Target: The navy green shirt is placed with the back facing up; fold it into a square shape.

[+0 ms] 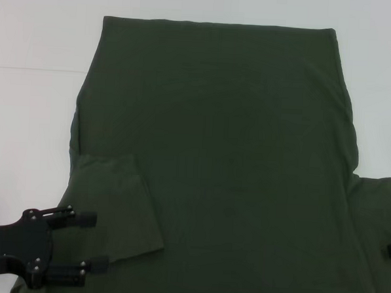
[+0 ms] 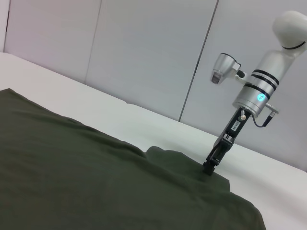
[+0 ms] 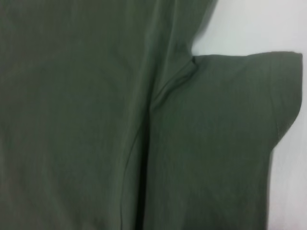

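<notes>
Lying flat, navy green shirt, collar perhaps cropped.

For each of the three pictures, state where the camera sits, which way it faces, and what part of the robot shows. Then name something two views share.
Head view: above, looking down at the navy green shirt; left gripper open beside the folded-in left sleeve.
Left wrist view: low over the shirt, facing across to the right gripper touching the right sleeve.
Right wrist view: directly above that sleeve; no robot parts show.
Shared: both wrist views show the right sleeve.
</notes>
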